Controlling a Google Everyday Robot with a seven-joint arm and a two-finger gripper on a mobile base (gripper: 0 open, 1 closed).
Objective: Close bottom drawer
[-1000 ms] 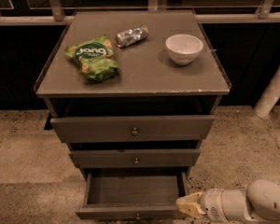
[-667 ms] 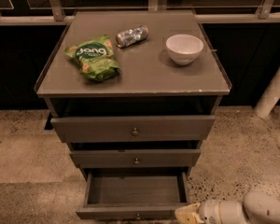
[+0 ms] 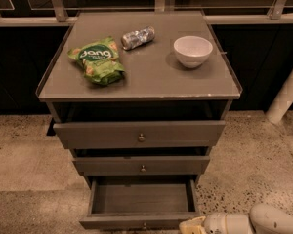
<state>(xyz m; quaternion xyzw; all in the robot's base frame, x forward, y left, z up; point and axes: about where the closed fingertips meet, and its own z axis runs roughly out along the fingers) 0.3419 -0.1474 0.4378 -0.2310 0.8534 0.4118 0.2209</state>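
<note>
The bottom drawer (image 3: 140, 199) of the grey cabinet is pulled out, and its inside is bare. Its slim front (image 3: 136, 222) runs along the lower edge of the view, with the small knob (image 3: 144, 225) at its centre. My gripper (image 3: 191, 226), with a yellowish tip on a white arm (image 3: 254, 222), comes in from the lower right. It sits by the right end of the drawer front. Whether it touches the front I cannot tell.
The top drawer (image 3: 139, 133) and middle drawer (image 3: 141, 165) stand slightly out. On the cabinet top (image 3: 151, 74) lie a green snack bag (image 3: 97, 59), a crushed can (image 3: 137, 37) and a white bowl (image 3: 192, 50). A white post (image 3: 285, 94) stands at the right.
My arm and gripper have dropped lower and moved a little left, toward the right end of the bottom drawer's front. The drawer stays open by the same amount.
</note>
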